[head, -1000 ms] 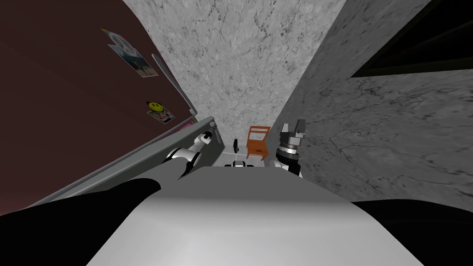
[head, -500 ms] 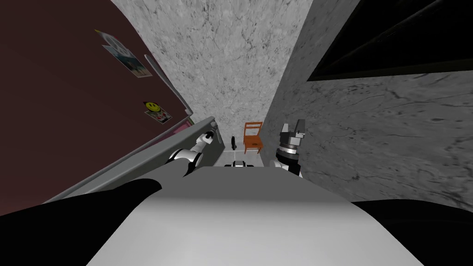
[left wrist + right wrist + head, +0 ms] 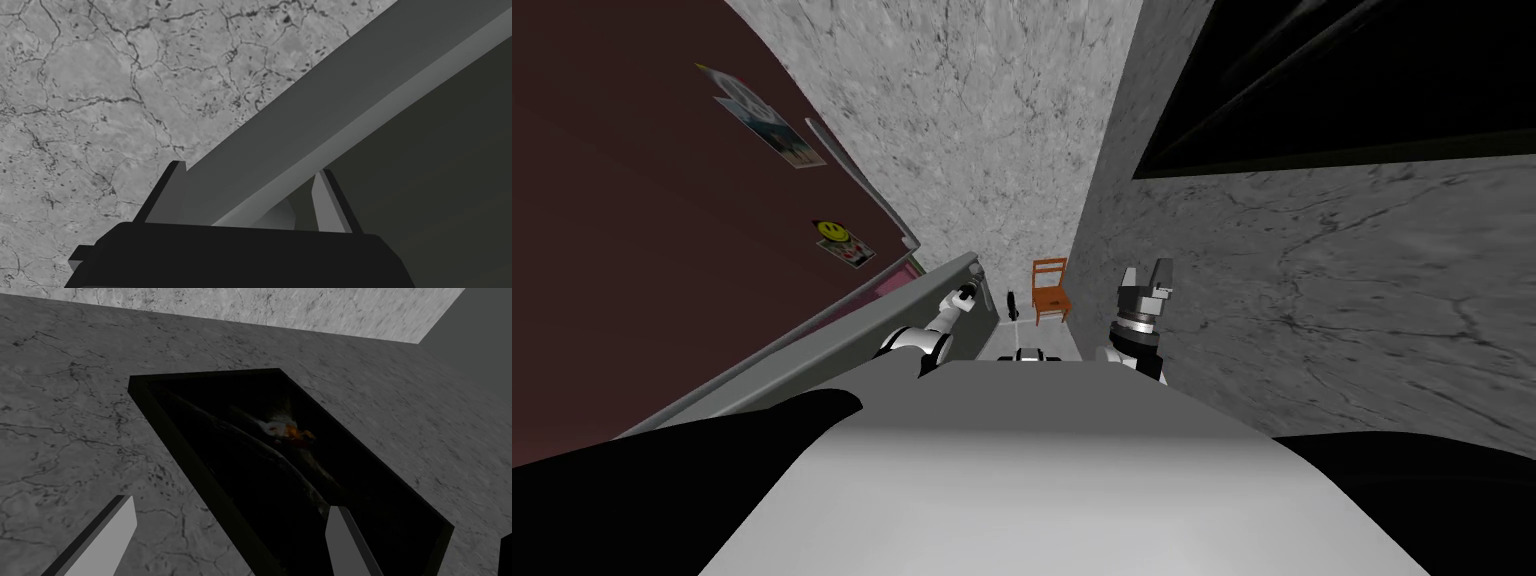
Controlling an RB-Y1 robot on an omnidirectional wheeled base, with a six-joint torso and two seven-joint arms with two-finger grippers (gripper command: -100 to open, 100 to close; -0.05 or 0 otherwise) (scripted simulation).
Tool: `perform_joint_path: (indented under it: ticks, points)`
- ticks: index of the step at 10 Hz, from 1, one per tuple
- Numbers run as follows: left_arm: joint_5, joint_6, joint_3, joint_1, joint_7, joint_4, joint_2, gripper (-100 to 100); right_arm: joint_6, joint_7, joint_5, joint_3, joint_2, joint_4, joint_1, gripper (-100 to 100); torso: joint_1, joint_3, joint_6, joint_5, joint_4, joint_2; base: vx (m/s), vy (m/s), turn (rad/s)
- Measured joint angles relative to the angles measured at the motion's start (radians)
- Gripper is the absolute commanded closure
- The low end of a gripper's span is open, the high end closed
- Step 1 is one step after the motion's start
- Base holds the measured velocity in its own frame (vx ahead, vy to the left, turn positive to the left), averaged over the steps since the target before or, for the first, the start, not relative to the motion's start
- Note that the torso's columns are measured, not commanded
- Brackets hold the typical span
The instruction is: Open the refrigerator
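- The refrigerator (image 3: 662, 200) is a tall, dark maroon body. It stands on the outer side of the left pincer (image 3: 967, 295) and rises well above it.
- A grey door (image 3: 812, 350) slants out from the maroon front, and a thin pink strip shows in the gap between them. The door looks partly open, and its free end meets the left pincer.
- The handle (image 3: 310, 115) is a straight grey bar. It runs between the left pincer's two blades, with a flat dark face just behind it.
- The left pincer is open around the handle, with one blade on each side of the bar. The blades are farther apart than the bar is wide, and they grip nothing.
- Step in hand, as a judgement: the handle is between the open blades and the door is part of the way through its swing.
- The next move calls for closing the left pincer on the bar and drawing it back along the door's arc. The grip should stay firm, and the wrist should turn with the bar so that the blades do not slide off its end.
- The right pincer (image 3: 1144, 275) is raised on the other side of the chest, well apart from the left pincer. Its blades are spread wide and hold nothing.
- A yellow smiley sticker (image 3: 832, 230) and a photo (image 3: 757, 115) are stuck on the maroon front, above the left pincer.
- An orange chair (image 3: 1049, 290) stands far beyond both pincers, between them.
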Motion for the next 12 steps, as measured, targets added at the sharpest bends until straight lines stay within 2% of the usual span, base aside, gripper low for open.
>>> perform_joint_path:
  ticks: [4,6,7,8,9,10,11,12]
  points:
    - [-0.022,0.065,0.032,0.032,-0.022,-0.086,-0.037,100,0.000,0.000,0.000,0.000,0.000,0.000,0.000,0,0.001,0.001,-0.006,-0.001,0.003,0.001,-0.259,0.035,-0.331]
    - [-0.036,0.105,0.060,0.057,-0.037,-0.138,-0.054,100,0.000,0.000,0.000,0.000,0.000,0.000,0.000,0,-0.003,0.000,0.000,-0.001,0.003,0.000,-0.215,-0.002,-0.262]
    - [-0.038,0.110,0.058,0.061,-0.041,-0.139,-0.059,100,0.000,0.000,0.000,0.000,0.000,0.000,0.001,0,0.000,-0.003,-0.009,-0.003,0.003,-0.005,-0.230,0.012,-0.177]
    - [-0.042,0.101,0.047,0.047,-0.042,-0.124,-0.068,100,0.000,0.000,0.000,0.000,0.000,0.000,0.000,0,0.001,0.000,-0.002,0.000,0.000,0.000,-0.277,0.017,-0.157]
    - [-0.044,0.108,0.033,0.047,-0.043,-0.137,-0.083,100,0.000,0.000,0.000,0.000,0.000,0.000,0.000,0,0.002,0.000,-0.004,0.000,0.000,0.000,-0.243,0.002,-0.131]
    - [-0.042,0.095,0.016,0.024,-0.038,-0.105,-0.085,100,0.000,0.000,0.000,0.000,0.000,0.000,0.000,0,0.003,0.000,-0.007,0.000,0.000,-0.001,-0.148,-0.008,-0.065]
    - [-0.040,0.100,0.000,0.033,-0.032,-0.125,-0.090,100,0.000,0.000,0.000,0.000,0.000,0.000,0.001,0,0.005,-0.001,-0.011,-0.001,0.001,-0.002,-0.229,-0.009,-0.136]
    - [-0.039,0.110,-0.026,0.032,-0.026,-0.145,-0.096,100,0.000,0.000,0.000,0.000,0.000,0.000,0.000,0,0.003,0.001,-0.004,0.000,0.000,0.002,-0.335,0.000,-0.199]
